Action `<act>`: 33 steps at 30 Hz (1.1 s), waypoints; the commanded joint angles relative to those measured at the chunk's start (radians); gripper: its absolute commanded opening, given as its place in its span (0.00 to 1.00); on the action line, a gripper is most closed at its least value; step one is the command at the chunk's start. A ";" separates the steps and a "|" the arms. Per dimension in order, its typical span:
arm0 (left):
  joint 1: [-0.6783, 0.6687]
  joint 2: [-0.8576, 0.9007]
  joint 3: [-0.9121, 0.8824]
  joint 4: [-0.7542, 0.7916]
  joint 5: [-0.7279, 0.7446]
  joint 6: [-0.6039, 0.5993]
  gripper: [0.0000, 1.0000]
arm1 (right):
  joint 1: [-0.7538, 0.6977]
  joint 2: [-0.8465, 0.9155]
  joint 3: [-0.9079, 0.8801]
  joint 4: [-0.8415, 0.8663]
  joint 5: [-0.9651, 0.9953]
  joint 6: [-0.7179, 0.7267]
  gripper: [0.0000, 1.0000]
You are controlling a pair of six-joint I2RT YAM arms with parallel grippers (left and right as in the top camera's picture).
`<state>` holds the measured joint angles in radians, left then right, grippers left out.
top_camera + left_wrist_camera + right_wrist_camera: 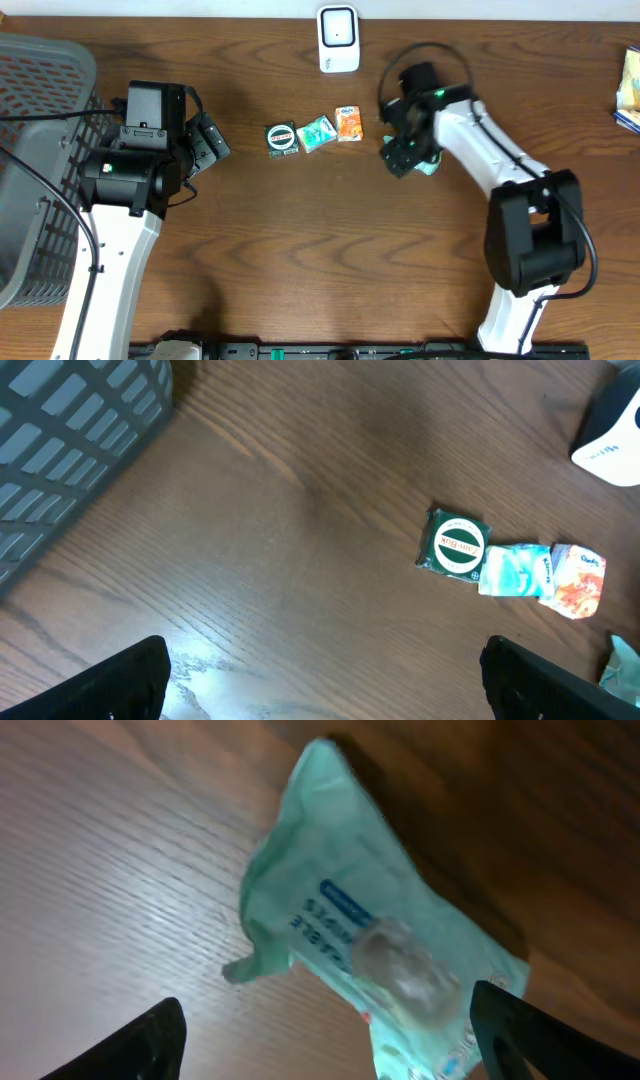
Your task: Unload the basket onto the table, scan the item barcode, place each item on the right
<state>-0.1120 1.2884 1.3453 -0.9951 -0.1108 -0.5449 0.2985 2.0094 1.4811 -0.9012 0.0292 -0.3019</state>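
Observation:
The item, a crumpled teal packet (380, 950) with blue print, lies on the wood table between the wide-apart fingers of my right gripper (330, 1050), closer to the right finger (530, 1035); the fingers do not clamp it. From overhead, the right gripper (402, 152) hovers over that packet (429, 166), right of centre. The white scanner (338, 40) stands at the back centre. My left gripper (212, 145) is open over bare wood at the left, its fingers (100, 685) holding nothing.
A row of three small packets lies mid-table: green-labelled (282, 139), teal (316, 132), orange (348, 123). A grey basket (40, 170) fills the left edge. Some boxes (628, 90) sit at the far right edge.

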 commanded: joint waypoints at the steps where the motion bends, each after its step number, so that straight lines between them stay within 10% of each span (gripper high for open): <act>1: 0.004 -0.002 0.014 -0.003 -0.006 0.010 0.98 | 0.045 0.000 -0.070 0.059 0.209 -0.028 0.86; 8: 0.004 -0.002 0.014 -0.003 -0.006 0.010 0.98 | 0.051 0.000 -0.185 0.209 0.235 0.027 0.77; 16: 0.004 -0.002 0.014 -0.003 -0.006 0.010 0.98 | 0.016 0.000 -0.182 0.281 0.114 0.206 0.01; 27: 0.004 -0.002 0.014 -0.003 -0.006 0.010 0.98 | -0.184 0.000 0.002 0.119 -0.968 0.306 0.01; 33: 0.004 -0.002 0.014 -0.003 -0.006 0.010 0.98 | -0.265 0.007 -0.122 0.080 -1.117 0.305 0.01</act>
<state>-0.1120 1.2884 1.3453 -0.9955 -0.1108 -0.5449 0.0479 2.0006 1.4319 -0.8120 -0.8913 -0.0101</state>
